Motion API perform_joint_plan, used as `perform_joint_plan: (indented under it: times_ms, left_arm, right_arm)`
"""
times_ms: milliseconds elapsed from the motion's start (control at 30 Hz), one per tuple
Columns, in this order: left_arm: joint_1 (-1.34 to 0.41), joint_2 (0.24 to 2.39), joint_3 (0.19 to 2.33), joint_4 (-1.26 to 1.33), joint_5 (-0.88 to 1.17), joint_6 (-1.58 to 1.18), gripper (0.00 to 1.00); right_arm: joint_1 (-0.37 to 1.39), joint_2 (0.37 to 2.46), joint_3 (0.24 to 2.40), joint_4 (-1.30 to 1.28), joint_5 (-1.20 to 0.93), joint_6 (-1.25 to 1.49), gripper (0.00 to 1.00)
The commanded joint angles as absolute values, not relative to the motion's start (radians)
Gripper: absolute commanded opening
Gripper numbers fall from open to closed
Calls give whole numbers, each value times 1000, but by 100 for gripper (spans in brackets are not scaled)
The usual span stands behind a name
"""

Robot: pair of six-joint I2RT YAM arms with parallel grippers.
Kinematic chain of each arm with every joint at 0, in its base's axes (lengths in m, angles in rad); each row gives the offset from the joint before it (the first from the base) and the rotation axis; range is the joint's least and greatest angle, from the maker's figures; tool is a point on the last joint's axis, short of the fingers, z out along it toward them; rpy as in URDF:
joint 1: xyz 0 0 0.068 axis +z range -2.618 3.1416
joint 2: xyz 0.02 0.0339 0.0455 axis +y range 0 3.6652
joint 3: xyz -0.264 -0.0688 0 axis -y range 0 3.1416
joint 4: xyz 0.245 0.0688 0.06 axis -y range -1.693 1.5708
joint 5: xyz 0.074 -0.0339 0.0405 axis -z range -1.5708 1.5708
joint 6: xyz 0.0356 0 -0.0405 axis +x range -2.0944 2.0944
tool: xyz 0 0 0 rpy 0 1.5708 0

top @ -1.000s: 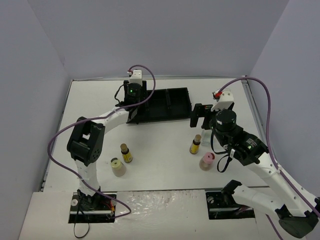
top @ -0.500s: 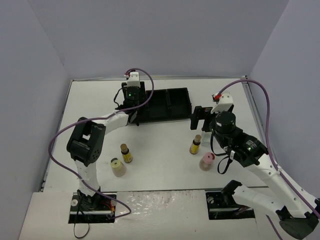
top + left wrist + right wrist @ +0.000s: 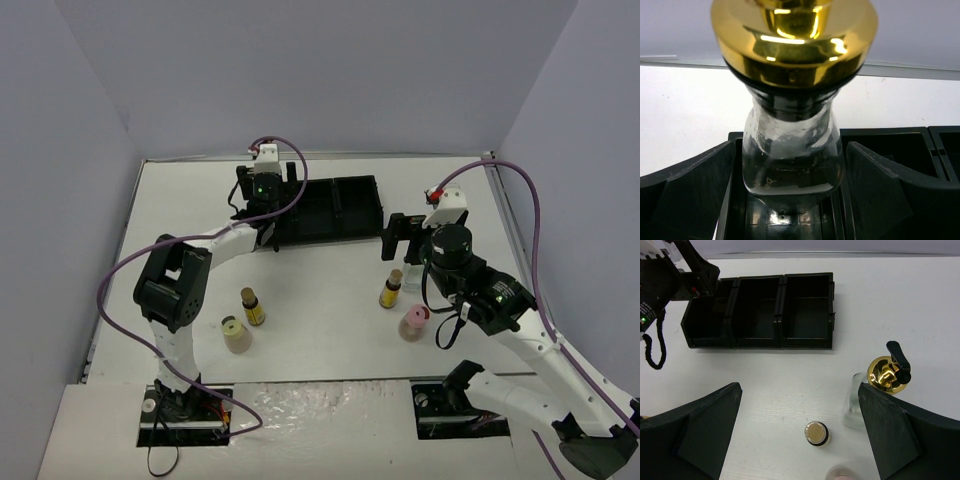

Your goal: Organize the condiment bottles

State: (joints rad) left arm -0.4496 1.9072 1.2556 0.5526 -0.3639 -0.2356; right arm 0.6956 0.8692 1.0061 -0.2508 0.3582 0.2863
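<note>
A tall clear glass bottle (image 3: 792, 150) with a gold pourer top stands upright in the left compartment of the black tray (image 3: 340, 205). My left gripper (image 3: 262, 190) is open around it, with a thin gap at each finger. My right gripper (image 3: 799, 400) hangs open above the table, nothing between its fingers. Below it stand a small amber bottle (image 3: 817, 433), a second glass bottle (image 3: 885, 375) with a gold top, and the rim of a pink jar (image 3: 842, 474). Near the left arm stand another amber bottle (image 3: 252, 306) and a beige jar (image 3: 236, 335).
The tray's middle and right compartments (image 3: 805, 305) hold nothing. Grey walls close in the table on three sides. Purple cables loop over both arms.
My left gripper's jaws have spread apart and let go of the glass bottle, which now stands in the tray's left compartment. The right arm has hardly moved.
</note>
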Motion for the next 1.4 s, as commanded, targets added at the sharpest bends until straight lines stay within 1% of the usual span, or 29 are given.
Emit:
perform_joint_plan:
  times_ms: [0,100,267,433,533,767,967,1133,1267,1367]
  left_arm:
    - [-449,1816,1285,617,-369,-220,90]
    - [-451,1789,1278,608,-361,-219,91]
    - [-460,1734,1260,578,-342,-209,95]
    - [-471,1682,1255,500,-311,-213,97]
    - [-498,1645,1233,466,-325,-212,97]
    - [-571,1482,1145,360,-418,-228,97]
    - [-650,1313,1102,137,-570,-290,97]
    - [-702,1180,1091,-61,-640,-352,97]
    - [-728,1087,1102,-168,-664,-362,97]
    - [-739,1018,1112,-216,-662,-361,97]
  right_arm:
    - [703,865,1009,-199,366,290,100]
    - [704,860,1009,-200,374,290,100]
    - [704,842,1015,-211,382,297,100]
    - [704,833,1023,-230,398,307,100]
    - [704,830,1027,-237,412,315,100]
    - [704,825,1072,-291,458,354,100]
    - [704,802,1100,-387,548,402,100]
    - [704,795,1070,-475,643,424,100]
    - [703,800,1028,-466,675,388,100]
    - [699,811,994,-404,670,344,100]
